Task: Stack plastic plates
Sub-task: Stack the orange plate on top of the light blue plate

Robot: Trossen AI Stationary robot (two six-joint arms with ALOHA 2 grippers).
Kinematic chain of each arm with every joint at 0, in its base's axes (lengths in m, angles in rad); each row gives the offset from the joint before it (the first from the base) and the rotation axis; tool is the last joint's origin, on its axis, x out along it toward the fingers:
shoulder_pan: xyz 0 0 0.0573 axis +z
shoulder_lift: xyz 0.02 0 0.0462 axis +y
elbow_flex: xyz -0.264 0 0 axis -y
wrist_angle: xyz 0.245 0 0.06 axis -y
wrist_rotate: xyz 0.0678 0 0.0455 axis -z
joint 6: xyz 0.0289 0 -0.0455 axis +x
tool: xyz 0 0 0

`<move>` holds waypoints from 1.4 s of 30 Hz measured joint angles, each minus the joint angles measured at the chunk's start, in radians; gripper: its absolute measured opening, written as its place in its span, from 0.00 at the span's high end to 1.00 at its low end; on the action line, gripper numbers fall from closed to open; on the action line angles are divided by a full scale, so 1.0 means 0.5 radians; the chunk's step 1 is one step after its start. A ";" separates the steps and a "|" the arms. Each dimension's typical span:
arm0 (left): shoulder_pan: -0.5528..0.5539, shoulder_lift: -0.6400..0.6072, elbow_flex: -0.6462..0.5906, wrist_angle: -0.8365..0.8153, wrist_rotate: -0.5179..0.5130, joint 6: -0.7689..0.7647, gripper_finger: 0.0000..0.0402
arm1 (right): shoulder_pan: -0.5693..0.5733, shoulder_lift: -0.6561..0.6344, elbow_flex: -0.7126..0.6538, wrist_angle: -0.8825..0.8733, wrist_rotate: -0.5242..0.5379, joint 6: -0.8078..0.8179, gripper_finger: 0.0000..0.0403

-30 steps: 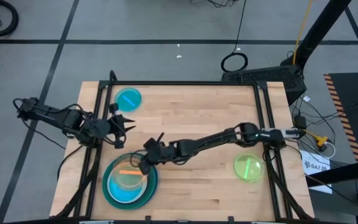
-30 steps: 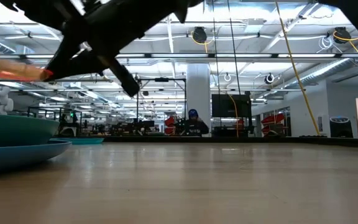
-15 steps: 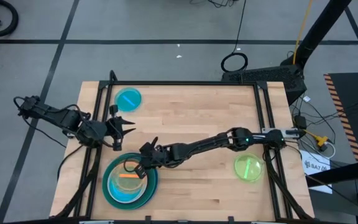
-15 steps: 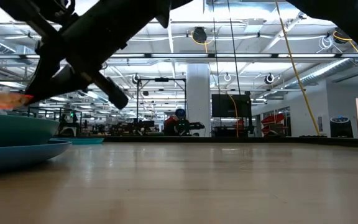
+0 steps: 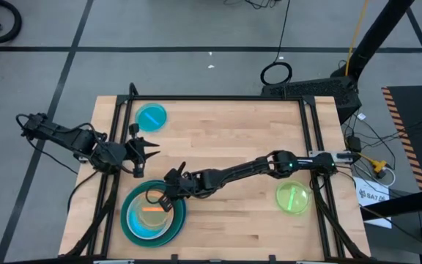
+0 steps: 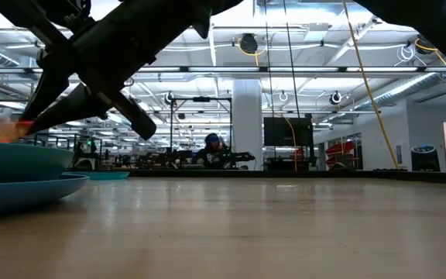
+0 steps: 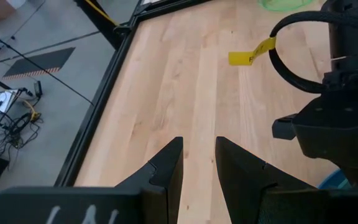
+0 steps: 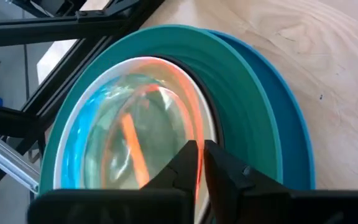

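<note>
Orange plate: pinched at its rim between my right claw's fingers, lying in the top of the stack, right under my fingertips.
Stack: below my right claw, near the table's front-left corner; blue plate at the bottom, teal plate on it, then a white plate, with a translucent cyan plate inside that; a thin dark rim shows between white and teal.
My right claw: reached across the table over the stack's edge, fingers nearly together with the orange rim between them.
My right fingers: just a thin gap, the orange edge in it.
My left claw: waits beyond the stack toward the table's far-left side, fingers partly spread, gripping nothing.
Second cyan plate: alone on the wood near the far-left corner, just beyond my left claw.
Lime green plate: well apart from my right claw, back beside my right arm's base.
Table: pale wood, black frame rails along its sides.
</note>
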State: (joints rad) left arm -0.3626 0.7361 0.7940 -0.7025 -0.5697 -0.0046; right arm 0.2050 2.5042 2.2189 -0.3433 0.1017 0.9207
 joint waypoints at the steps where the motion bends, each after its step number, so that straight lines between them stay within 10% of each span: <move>1: 0.000 0.000 0.000 0.000 0.000 0.000 0.75 | 0.000 0.000 0.000 -0.003 0.000 0.000 0.92; 25: 0.000 0.000 0.000 0.001 -0.001 0.000 0.75 | 0.001 -0.005 -0.001 0.212 -0.099 -0.122 0.77; 42: 0.000 0.000 0.000 0.001 -0.001 -0.003 0.75 | 0.051 0.044 -0.002 0.041 0.215 -0.397 0.77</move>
State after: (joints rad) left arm -0.3626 0.7361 0.7940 -0.7021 -0.5701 -0.0063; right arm 0.2306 2.5262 2.2178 -0.3225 0.2091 0.7222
